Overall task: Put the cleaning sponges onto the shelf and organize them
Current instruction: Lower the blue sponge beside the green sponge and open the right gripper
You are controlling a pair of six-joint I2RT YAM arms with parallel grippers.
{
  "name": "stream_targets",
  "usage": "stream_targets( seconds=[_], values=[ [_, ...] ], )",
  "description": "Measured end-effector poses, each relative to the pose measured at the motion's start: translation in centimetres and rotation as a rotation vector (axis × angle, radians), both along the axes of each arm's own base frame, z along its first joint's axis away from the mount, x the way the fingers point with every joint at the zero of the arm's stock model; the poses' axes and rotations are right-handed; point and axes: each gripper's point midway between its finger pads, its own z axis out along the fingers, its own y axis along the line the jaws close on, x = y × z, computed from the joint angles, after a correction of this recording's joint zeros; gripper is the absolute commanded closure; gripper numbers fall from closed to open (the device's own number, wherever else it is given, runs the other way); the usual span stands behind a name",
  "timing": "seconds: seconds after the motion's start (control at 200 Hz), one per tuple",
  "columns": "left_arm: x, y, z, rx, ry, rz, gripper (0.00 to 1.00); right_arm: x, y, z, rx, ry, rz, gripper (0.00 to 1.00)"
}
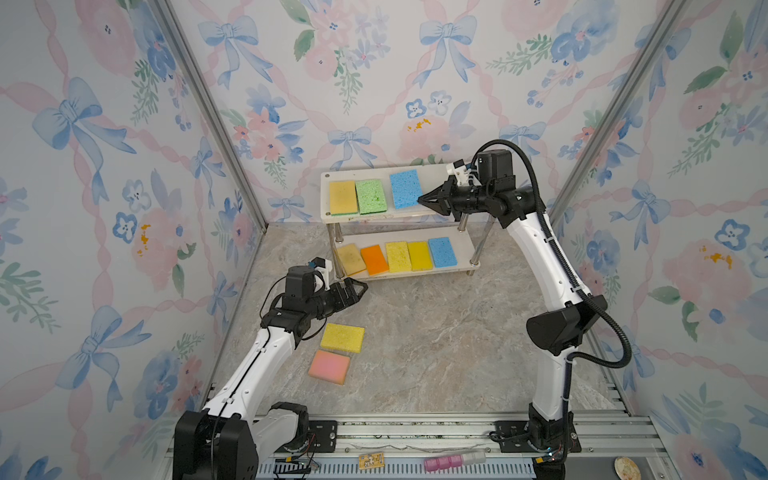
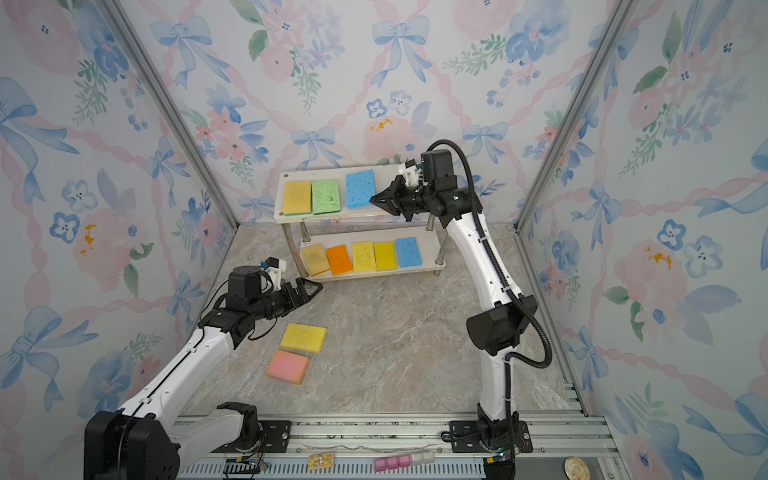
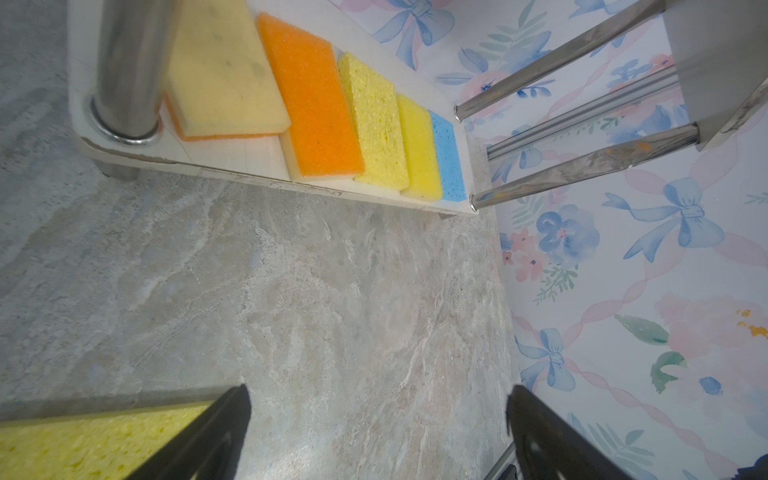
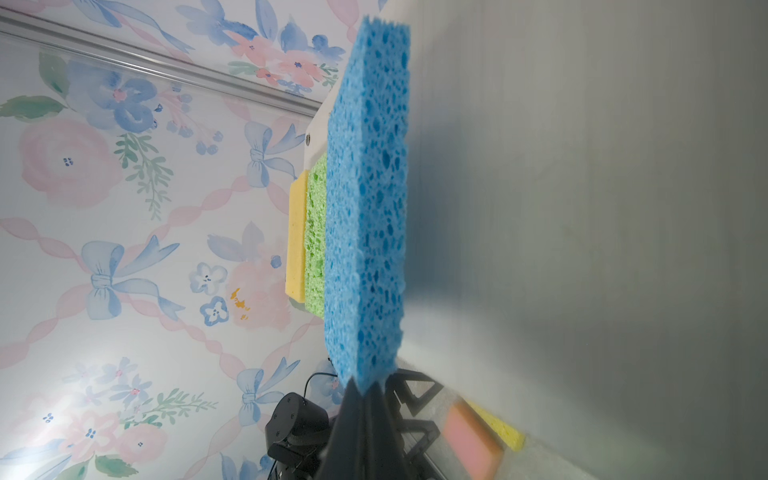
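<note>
Orange sponge (image 3: 316, 95) porous; shelf post (image 3: 124, 70) shiny metal.

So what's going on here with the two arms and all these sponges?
Flat porous sponges are being stocked on a white two-tier shelf with metal posts. The right gripper, shut, touches a corner of the blue rectangular sponge on the top board. Five sponges line the lower board. The left gripper hangs open near the shelf, above the table where a yellow rectangular sponge and a pink sponge lie.
</note>
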Motion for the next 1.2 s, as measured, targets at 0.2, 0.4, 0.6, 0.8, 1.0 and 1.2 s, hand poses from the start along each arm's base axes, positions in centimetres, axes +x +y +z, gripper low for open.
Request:
stream_targets(
  seconds=[0.2,0.4,0.6,0.8,1.0,1.2],
  values=[
    [-0.2,0.0,-0.5,-0.002,0.012,-0.004,0.02,0.4,0.2,-0.9,-0.004,0.019,0.005,0.99],
    [-0.4,0.2,-1.0,-0.001,0.024,0.001,0.02,0.7,0.5,-1.7,-0.007,0.036,0.013,0.99],
    [-0.5,0.2,-1.3,0.000,0.030,0.001,0.02,0.6,0.8,-2.0,-0.007,0.042,0.022,0.98],
    [-0.5,0.2,-1.3,0.000,0.030,0.002,0.02,0.3,1.3,-1.9,-0.001,0.045,0.031,0.98],
    [-0.4,0.3,-1.3,0.000,0.030,0.005,0.02,0.4,1.8,-2.1,0.003,0.058,0.034,0.83],
    [-0.4,0.3,-1.2,0.000,0.029,0.006,0.02,0.4,1.9,-1.9,0.008,0.047,0.040,0.67]
  ],
)
